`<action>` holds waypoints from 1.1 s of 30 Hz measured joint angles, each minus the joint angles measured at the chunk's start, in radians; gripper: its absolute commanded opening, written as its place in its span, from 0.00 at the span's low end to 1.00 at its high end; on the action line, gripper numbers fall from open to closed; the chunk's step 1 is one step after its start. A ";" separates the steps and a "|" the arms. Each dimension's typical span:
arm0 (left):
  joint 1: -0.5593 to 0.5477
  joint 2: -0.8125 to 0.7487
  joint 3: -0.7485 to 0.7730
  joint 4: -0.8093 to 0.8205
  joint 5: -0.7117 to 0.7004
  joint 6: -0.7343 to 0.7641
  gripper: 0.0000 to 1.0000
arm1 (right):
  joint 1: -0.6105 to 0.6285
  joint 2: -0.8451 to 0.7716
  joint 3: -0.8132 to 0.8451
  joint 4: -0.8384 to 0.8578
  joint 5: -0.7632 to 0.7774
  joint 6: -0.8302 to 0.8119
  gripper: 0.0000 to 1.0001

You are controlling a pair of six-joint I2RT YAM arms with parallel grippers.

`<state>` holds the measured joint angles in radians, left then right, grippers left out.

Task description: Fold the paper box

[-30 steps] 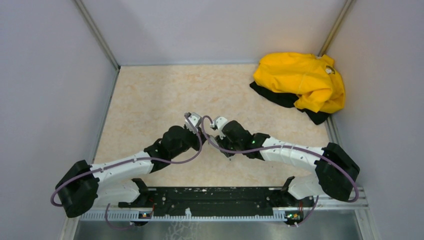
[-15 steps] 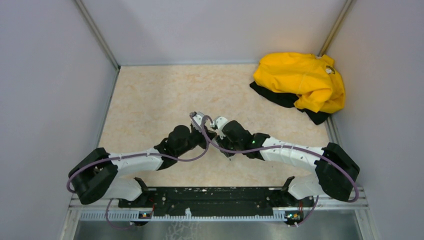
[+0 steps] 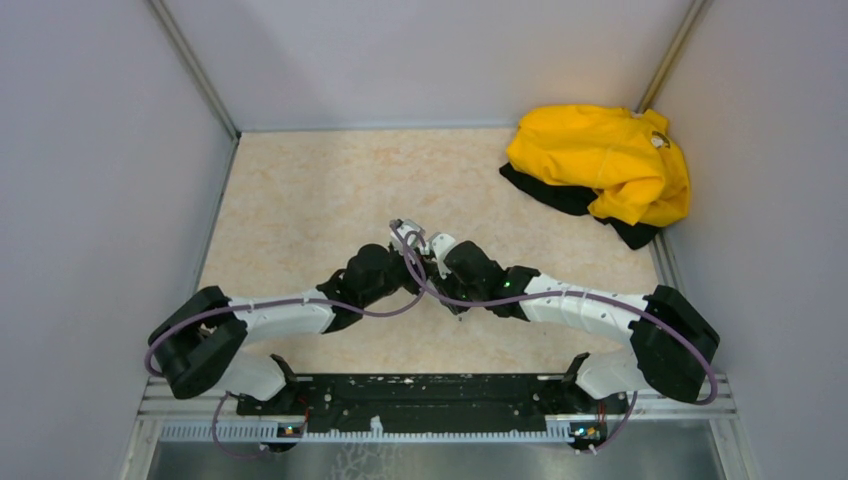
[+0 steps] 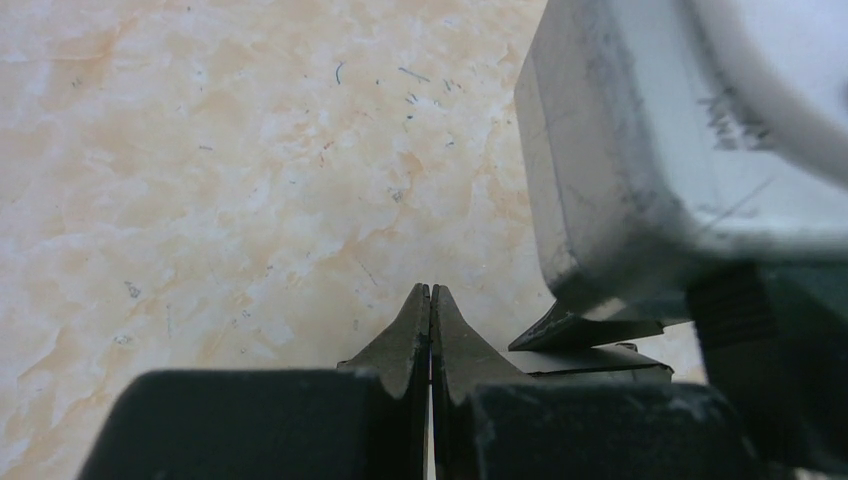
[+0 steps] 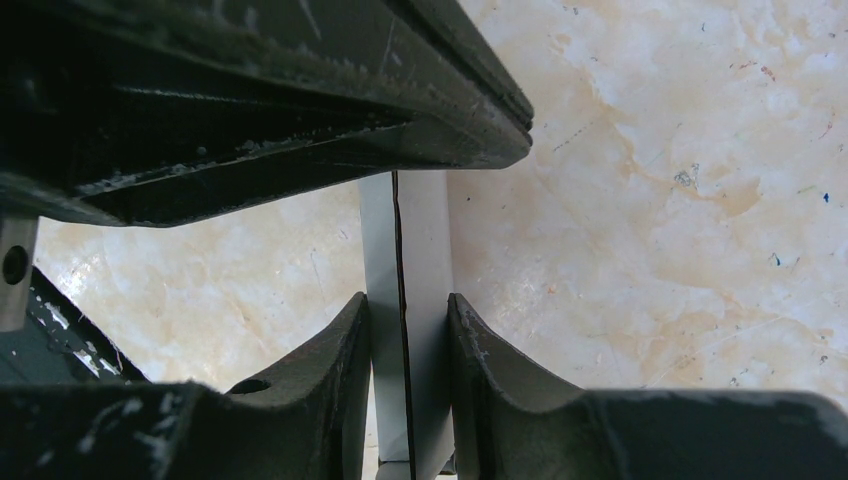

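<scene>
The paper box (image 5: 425, 240) is a thin pale grey-white cardboard piece with a dark seam down its middle. It stands upright between the fingers of my right gripper (image 5: 408, 298), which is shut on it. In the top view the two grippers meet at the table's middle and hide the box. My left gripper (image 4: 430, 290) is shut with nothing in it, well above the tabletop. It sits right beside the right gripper's pale housing (image 4: 640, 150) and dark finger (image 4: 580, 325). From above, the left gripper (image 3: 412, 245) nearly touches the right gripper (image 3: 436, 247). The left arm's dark body (image 5: 250, 100) hangs over the box.
A yellow garment (image 3: 605, 160) over something black lies in the back right corner. Grey walls close in the marbled tabletop (image 3: 300, 200) on three sides. A black rail (image 3: 430, 400) with the arm bases runs along the near edge.
My left arm has swung right and forward, bringing its shut gripper up against the right gripper. The right arm and the box have stayed still.
</scene>
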<state>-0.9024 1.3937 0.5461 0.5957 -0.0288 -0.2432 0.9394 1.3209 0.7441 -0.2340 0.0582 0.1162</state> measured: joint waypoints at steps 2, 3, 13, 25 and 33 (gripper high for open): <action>-0.001 0.002 0.000 -0.018 0.000 0.000 0.00 | 0.000 0.000 0.000 0.000 0.000 0.000 0.02; -0.002 0.002 0.000 -0.025 0.000 0.000 0.00 | 0.000 0.000 0.000 0.000 0.000 0.000 0.02; -0.016 -0.002 -0.011 -0.031 -0.019 -0.021 0.00 | 0.000 0.001 0.000 0.002 -0.001 0.000 0.02; -0.033 -0.003 -0.040 0.008 -0.055 -0.037 0.00 | -0.007 0.002 0.000 0.002 -0.011 0.010 0.02; -0.040 -0.002 -0.055 0.028 -0.065 -0.053 0.00 | -0.013 0.002 0.000 0.002 -0.022 0.011 0.02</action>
<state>-0.9428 1.3914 0.4911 0.6235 -0.0940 -0.2958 0.9264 1.3231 0.7441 -0.2317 0.0360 0.1276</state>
